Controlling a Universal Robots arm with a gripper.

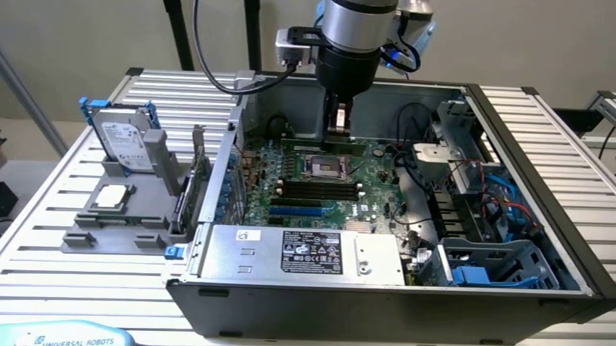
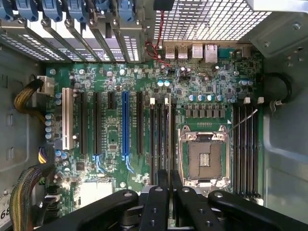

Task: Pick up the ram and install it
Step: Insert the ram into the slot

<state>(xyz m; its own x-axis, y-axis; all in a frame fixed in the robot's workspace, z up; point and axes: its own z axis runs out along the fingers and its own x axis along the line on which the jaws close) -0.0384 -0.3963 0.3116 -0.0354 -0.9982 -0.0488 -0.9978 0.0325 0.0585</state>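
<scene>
Exterior oblique; wrist overhead; motherboard [image 2: 113, 132] shared

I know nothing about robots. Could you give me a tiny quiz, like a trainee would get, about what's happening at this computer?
1. True or false: the processor socket on the motherboard has no chip in it.
2. What do the fingers hold above the motherboard? A) a screwdriver B) the ram, a thin green stick C) a loose blue cable
3. Fill in: the hard drive stands upright in the grey holder outside the case, on the exterior view's ____.

Key: 1 true; 2 B; 3 left.
</scene>
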